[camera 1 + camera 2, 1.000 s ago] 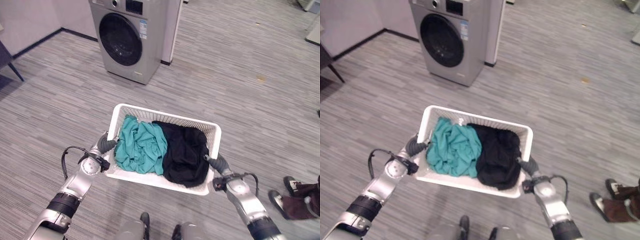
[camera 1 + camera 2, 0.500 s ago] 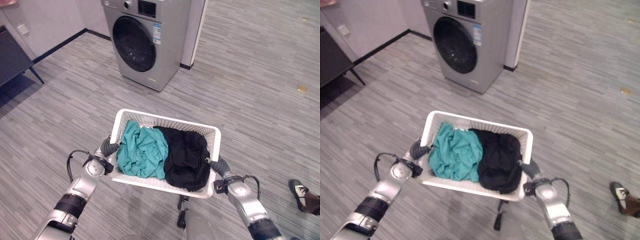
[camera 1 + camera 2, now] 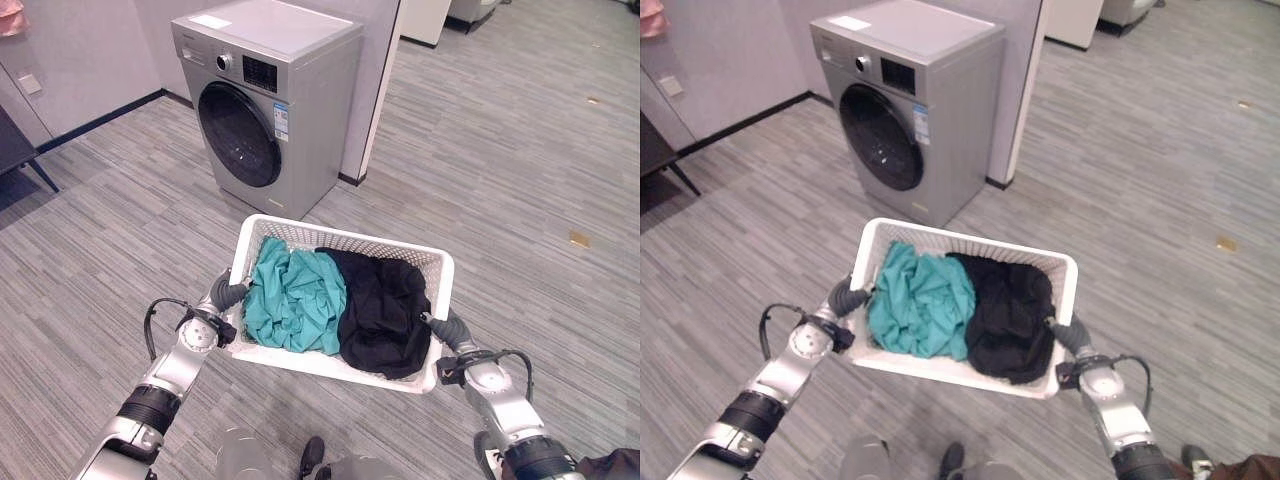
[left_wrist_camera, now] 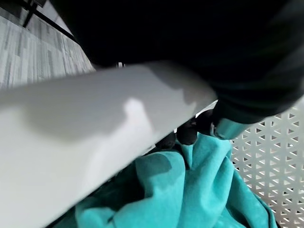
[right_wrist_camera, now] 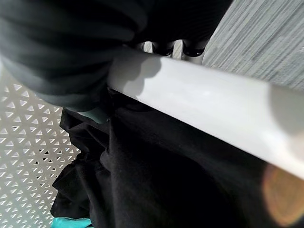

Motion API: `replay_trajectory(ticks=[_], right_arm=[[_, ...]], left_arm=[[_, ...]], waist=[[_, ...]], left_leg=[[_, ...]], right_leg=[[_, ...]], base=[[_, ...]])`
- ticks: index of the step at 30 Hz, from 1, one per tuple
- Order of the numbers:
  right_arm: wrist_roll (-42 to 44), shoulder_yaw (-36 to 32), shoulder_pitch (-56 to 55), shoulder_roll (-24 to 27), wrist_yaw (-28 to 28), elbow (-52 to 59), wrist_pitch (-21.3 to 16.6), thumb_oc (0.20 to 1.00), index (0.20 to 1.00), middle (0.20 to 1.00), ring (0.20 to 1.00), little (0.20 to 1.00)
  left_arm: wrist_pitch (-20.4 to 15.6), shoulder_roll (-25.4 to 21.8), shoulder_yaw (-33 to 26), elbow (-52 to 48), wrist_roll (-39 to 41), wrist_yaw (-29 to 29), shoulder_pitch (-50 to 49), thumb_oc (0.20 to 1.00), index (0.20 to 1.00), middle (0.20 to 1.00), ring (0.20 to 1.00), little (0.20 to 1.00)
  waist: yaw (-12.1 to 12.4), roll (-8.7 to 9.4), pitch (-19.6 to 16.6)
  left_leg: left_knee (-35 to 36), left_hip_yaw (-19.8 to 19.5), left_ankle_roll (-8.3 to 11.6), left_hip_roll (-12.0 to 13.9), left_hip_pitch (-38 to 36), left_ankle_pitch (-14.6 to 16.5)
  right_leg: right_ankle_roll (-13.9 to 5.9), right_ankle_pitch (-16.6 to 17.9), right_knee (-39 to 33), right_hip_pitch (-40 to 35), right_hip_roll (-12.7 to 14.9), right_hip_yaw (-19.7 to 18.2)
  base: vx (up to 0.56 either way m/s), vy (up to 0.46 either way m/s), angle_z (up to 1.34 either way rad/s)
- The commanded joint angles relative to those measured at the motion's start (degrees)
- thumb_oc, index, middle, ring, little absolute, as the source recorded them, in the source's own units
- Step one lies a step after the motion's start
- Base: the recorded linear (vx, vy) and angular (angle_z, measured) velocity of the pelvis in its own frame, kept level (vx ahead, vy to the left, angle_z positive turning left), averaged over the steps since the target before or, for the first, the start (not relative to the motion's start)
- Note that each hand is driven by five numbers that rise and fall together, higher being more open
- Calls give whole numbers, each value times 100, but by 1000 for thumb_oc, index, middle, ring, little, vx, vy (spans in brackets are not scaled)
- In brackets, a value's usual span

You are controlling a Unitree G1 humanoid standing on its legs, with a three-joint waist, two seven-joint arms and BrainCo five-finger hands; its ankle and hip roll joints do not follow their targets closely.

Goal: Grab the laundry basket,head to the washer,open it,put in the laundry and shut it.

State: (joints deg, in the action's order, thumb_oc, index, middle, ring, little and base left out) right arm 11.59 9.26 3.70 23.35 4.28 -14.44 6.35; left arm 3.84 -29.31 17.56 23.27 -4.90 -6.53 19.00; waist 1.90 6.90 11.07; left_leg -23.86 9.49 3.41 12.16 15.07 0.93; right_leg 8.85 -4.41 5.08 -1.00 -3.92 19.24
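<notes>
Evidently carried level: left hand [image 3: 226,293] and right hand [image 3: 446,328] each clamp an end rim of the laundry basket [image 3: 343,239] (teal and black laundry [image 3: 335,305] inside), balanced, near the closed washer [image 3: 262,125].

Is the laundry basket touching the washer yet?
Apart. The left eye view shows bare floor between the laundry basket and the washer, whose door is shut.
</notes>
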Motion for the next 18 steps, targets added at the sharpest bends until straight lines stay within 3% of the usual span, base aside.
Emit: replay_trajectory(ticks=[1,2,9,18], right_arm=[[90,-363,130,380,230,308,-637,200,200,200,200,200],[249,-303,183,283,163,242,-741,200,200,200,200,200],[1170,-358,88,-45,36,8,-894,200,200,200,200,200],[1281,-731,-86,-164,50,-135,-1107,200,200,200,200,200]], left_arm=[[-395,-332,-203,-211,50,-437,566,200,200,200,200,200],[-417,-348,-247,-233,39,-445,462,200,200,200,200,200],[-419,-350,-173,-183,108,-320,274,200,200,200,200,200],[-467,-490,-412,-287,127,-240,-255,200,200,200,200,200]], waist=[[316,-28,-76],[367,-80,-101],[346,-135,-285],[377,-213,-421]], left_leg=[[501,-696,29,-325,4,-36],[885,-1068,74,-529,-247,-23],[1542,-976,1,-638,-758,-171],[1777,-866,-172,-809,-1005,0]], right_leg=[[-1180,23,-573,-317,602,-179],[-1190,-61,-520,-383,546,-290],[-1228,-170,-457,-467,647,-259],[-1378,-145,-439,-419,851,-247]], base=[[195,70,-19],[184,74,-50],[157,97,-26],[80,93,3]])
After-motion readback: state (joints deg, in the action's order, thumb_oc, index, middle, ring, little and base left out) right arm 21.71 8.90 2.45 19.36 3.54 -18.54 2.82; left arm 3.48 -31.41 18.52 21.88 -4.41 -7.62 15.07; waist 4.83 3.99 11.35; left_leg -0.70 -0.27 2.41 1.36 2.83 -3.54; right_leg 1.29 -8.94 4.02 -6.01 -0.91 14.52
